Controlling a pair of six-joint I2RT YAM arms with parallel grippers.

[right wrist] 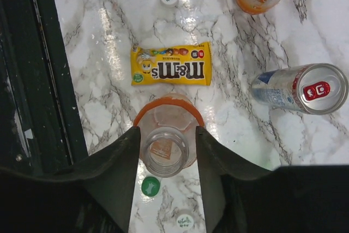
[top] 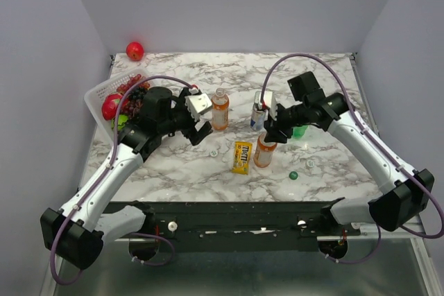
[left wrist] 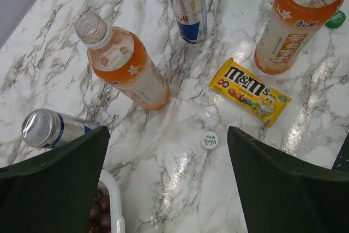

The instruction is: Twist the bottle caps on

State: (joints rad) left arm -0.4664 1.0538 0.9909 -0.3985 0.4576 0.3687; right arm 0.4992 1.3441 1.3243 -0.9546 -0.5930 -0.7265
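Observation:
My right gripper is closing on an uncapped orange bottle, its fingers on both sides of the open neck. A dark green cap and a white cap lie near it. My left gripper is open and empty above the table. A second white cap lies between its fingers, nearer the right one. The other orange bottle stands uncapped. The green bottle is partly hidden behind my right arm.
A yellow M&M's packet lies between the orange bottles. A drink can stands behind them, and another can stands by a white fruit basket. A red apple sits at the back left.

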